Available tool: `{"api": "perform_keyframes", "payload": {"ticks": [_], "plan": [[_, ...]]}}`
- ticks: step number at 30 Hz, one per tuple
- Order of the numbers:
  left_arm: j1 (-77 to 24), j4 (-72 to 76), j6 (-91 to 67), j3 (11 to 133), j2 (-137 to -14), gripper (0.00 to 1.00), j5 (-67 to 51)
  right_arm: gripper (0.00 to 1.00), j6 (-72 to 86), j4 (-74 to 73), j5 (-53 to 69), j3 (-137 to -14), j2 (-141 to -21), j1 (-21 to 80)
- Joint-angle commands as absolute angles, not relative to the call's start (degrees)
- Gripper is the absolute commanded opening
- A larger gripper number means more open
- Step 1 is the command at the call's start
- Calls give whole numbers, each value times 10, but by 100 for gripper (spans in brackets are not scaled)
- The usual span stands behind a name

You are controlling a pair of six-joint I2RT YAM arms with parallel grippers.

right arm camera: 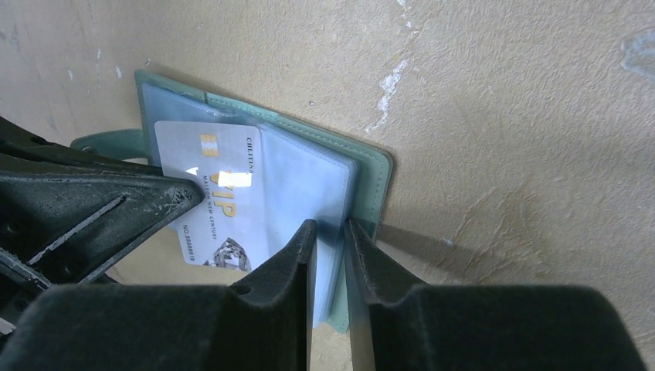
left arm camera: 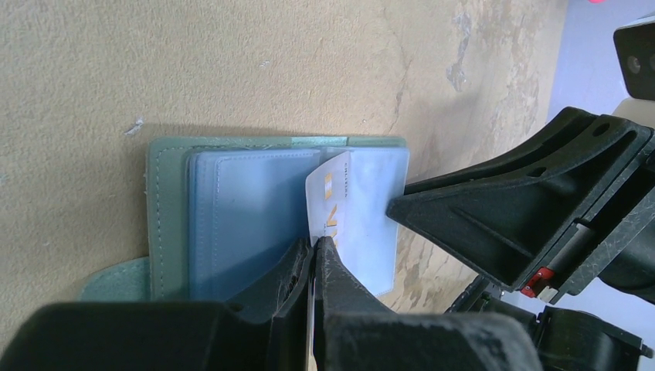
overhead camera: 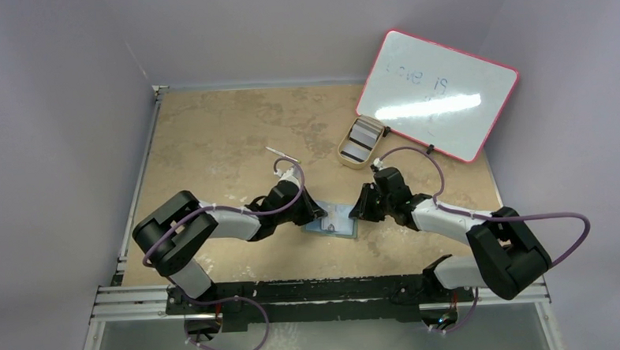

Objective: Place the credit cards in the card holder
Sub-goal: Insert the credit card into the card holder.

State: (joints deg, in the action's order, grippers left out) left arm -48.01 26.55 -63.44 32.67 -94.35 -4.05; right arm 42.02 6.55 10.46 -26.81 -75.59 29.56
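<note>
The grey-green card holder [overhead camera: 334, 220] lies open on the table between both grippers, its pale blue pockets up. My left gripper [left arm camera: 315, 246] is shut on a white credit card [left arm camera: 334, 202] with gold print. The card lies at a slant with its far end among the holder's [left arm camera: 166, 224] blue pockets. In the right wrist view the card [right arm camera: 224, 205] reads "VIP" and lies over the left pages. My right gripper [right arm camera: 330, 228] is closed narrowly on the blue pages at the holder's [right arm camera: 375, 174] right edge. More cards [overhead camera: 359, 140] sit stacked in a beige tray.
The beige oval tray [overhead camera: 342, 151] stands at the back right, against the pink-edged whiteboard [overhead camera: 437, 94]. A thin white strip [overhead camera: 282, 156] lies just behind my left wrist. The two grippers [overhead camera: 318, 212] [overhead camera: 359, 207] are very close together.
</note>
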Motion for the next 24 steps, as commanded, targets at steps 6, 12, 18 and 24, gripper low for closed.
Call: {"api": "perform_keyframes", "payload": {"ticks": [6,12,18,24], "plan": [[-485,153,-566,349,-929,0,-52,21,414,54,101,-268,-750,300],[-486,164,-573,358,-950,0,-62,22,411,57,106,-276,-751,300],[-487,168,-579,366,-964,0,-68,23,414,60,109,-275,-750,300],[-489,153,-580,379,-970,0,-65,24,409,58,110,-281,-754,300]]}}
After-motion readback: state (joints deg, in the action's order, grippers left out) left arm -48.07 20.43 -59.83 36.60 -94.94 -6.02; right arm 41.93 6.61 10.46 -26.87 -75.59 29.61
